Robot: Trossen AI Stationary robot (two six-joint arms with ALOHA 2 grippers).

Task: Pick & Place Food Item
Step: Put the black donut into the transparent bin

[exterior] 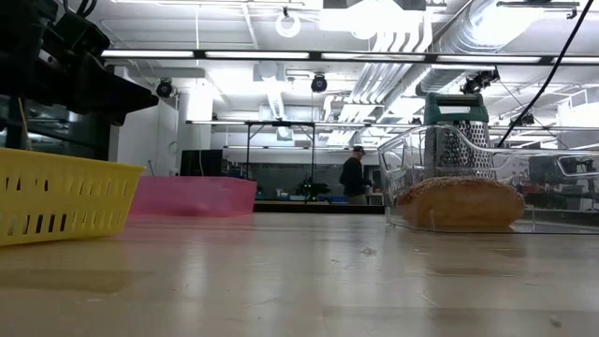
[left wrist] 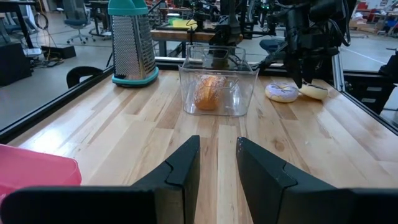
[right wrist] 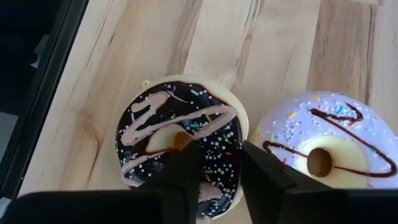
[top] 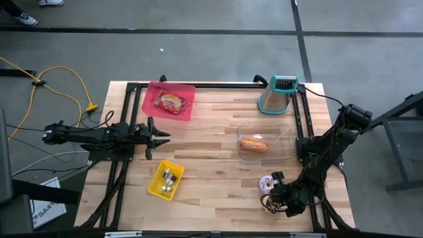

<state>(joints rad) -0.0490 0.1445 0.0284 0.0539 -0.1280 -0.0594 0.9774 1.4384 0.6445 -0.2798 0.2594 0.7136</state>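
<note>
chocolate donut point(right wrist: 180, 146) pinched in my right gripper point(right wrist: 214, 165) beside the purple donut point(right wrist: 326, 152), left gripper point(left wrist: 217, 165) slightly parted, idle.

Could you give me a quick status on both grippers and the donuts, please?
Right gripper shut on chocolate donut, low at the table's near right corner. Purple donut touching beside it. Left gripper idle, part open, at left. Nothing in the way.

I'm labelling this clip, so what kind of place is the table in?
Probably a large workshop or lab hall: bare ducts and strip lights overhead, a concrete floor around the table, more workbenches behind, with a person standing there.
</note>
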